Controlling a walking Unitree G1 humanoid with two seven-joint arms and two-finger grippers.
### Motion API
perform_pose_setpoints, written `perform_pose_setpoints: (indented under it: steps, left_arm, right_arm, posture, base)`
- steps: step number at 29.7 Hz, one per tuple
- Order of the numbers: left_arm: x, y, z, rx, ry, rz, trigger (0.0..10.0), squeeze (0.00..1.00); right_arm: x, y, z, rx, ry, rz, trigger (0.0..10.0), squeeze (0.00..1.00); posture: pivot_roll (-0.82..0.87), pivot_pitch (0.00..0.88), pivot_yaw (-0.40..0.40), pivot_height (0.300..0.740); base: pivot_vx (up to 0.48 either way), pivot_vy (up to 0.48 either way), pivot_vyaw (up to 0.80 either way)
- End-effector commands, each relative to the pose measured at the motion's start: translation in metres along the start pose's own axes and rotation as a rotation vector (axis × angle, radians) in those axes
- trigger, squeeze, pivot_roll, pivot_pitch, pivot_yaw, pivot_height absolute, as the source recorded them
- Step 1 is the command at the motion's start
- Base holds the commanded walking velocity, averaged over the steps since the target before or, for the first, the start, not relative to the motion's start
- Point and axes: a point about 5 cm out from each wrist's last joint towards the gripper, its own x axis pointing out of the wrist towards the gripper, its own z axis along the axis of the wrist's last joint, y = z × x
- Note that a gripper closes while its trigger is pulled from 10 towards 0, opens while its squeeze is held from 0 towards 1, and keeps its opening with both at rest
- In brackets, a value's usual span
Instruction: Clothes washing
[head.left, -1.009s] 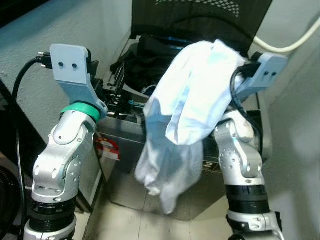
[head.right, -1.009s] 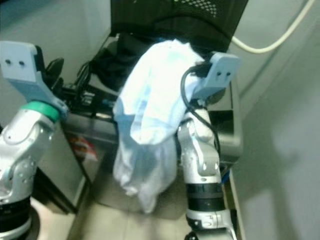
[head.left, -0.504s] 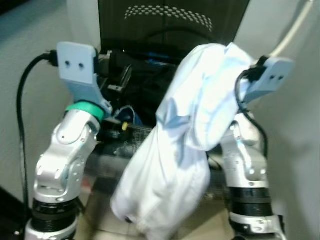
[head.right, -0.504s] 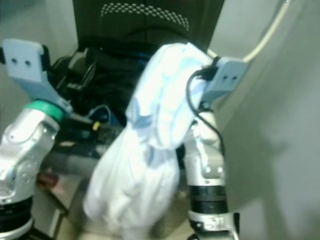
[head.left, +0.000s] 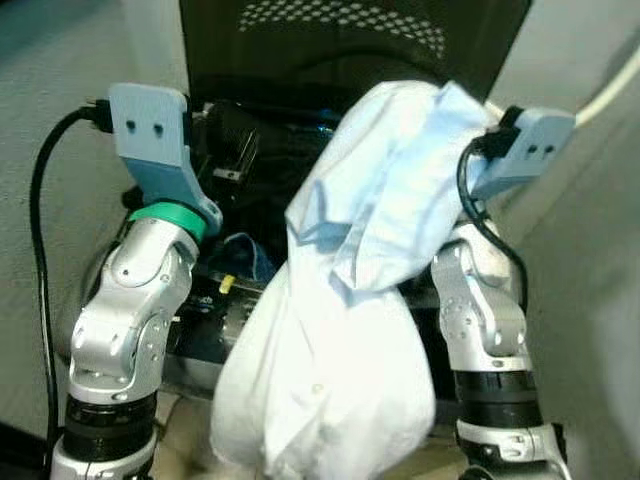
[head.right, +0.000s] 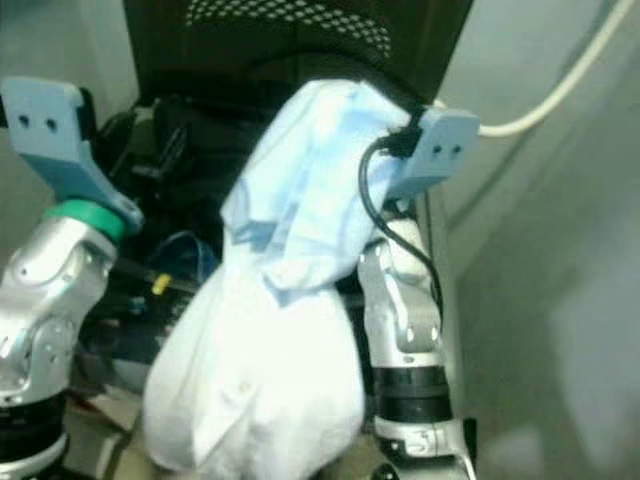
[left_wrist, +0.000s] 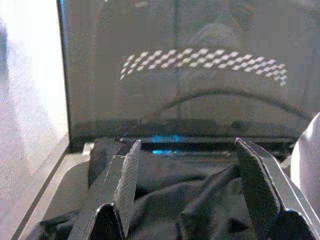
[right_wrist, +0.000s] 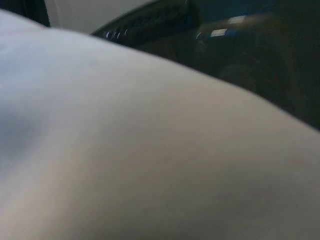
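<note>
A white and pale blue shirt (head.left: 370, 260) hangs in a big bundle from my raised right gripper (head.left: 440, 140), which is shut on it and buried under the cloth. The same cloth blocks the right wrist view (right_wrist: 125, 150). Behind the shirt stands a top-loading washer with its dark lid (head.left: 350, 40) up. A heap of dark clothes (left_wrist: 165, 200) lies in the washer's opening. My left gripper (left_wrist: 190, 150) is open and held level just above that heap, with nothing between its fingers.
A pale hose (head.left: 610, 85) runs along the wall at the right. Grey walls close in on both sides of the washer. A black cable (head.left: 38, 250) loops beside my left arm. A blue item (head.left: 245, 255) sits low by the washer's front.
The camera has shifted, so the washer fills more of the picture. The shirt's lower part has swung left and now hangs as a fuller bundle. Both arms hold about the same pose.
</note>
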Motion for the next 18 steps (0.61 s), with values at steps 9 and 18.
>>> perform_pose_setpoints:
  steps: [9, 18]
  left_arm:
    - [0.0, -0.0009, -0.0015, -0.022, 0.012, 0.004, 10.0, 0.0]
    - [0.0, 0.0001, -0.0015, -0.027, 0.013, 0.012, 10.0, 0.0]
  right_arm:
    - [0.0013, -0.0001, 0.0071, -0.005, -0.042, 0.008, 10.0, 0.0]
    - [0.0001, -0.0006, 0.007, -0.006, -0.039, 0.007, 10.0, 0.0]
  posture:
    - [0.1, 0.093, -0.009, 0.724]
    - [0.1, 0.097, -0.01, 0.724]
  base:
    - [0.0, 0.0, 0.0]
    - [0.0, 0.48, 0.0]
